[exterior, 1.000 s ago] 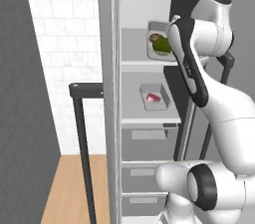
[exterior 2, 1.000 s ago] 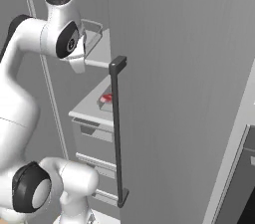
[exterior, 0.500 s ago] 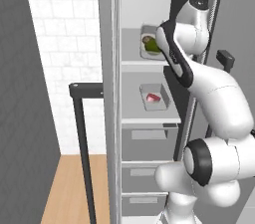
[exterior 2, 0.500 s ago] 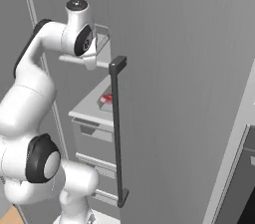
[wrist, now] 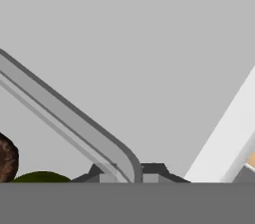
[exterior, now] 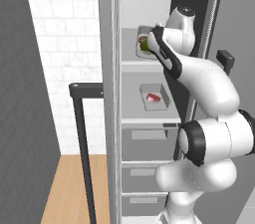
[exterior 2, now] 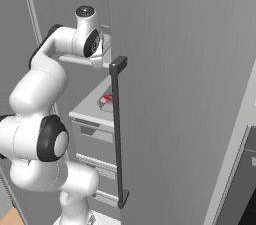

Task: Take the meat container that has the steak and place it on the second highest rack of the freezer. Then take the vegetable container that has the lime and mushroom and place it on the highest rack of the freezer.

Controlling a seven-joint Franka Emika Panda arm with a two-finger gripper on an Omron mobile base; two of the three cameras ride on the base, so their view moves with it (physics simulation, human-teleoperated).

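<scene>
Vegetable container [exterior: 144,44] with the lime [exterior: 144,46] up on the highest rack [exterior: 137,62], upper middle of the left base view, half hidden behind the forearm. In the hand view, the container's rim [wrist: 74,118] running as a grey band from left edge down to bottom centre, lime [wrist: 42,176] a dark green hump at lower left, mushroom [wrist: 7,158] a brown lump at the left edge just above it. Gripper [wrist: 134,175] at the bottom centre of that view, finger tips close together on either side of the rim corner, apparently clamped on the vegetable container; whether truly pinched or merely touching, hard to tell. Meat container [exterior: 154,96] with the steak [exterior: 153,97] already on the second highest rack [exterior: 137,118], centre of the left base view, well below and untouched. Judged step: second half of the task, tray being settled on the top shelf. Next move, likely: lower until flat on the shelf, part the fingers, pull straight back out past the freezer [exterior 2: 190,94] door without dragging the tray. Right base view: door and long dark handle [exterior 2: 118,134] in front, steak [exterior 2: 106,99] a red spot left of the handle, wrist [exterior 2: 90,44] at the upper left, top tray hidden. Left base view: both shelves and trays, fingers hidden. Hand view: grip and contents close up, shelf behind.
</scene>
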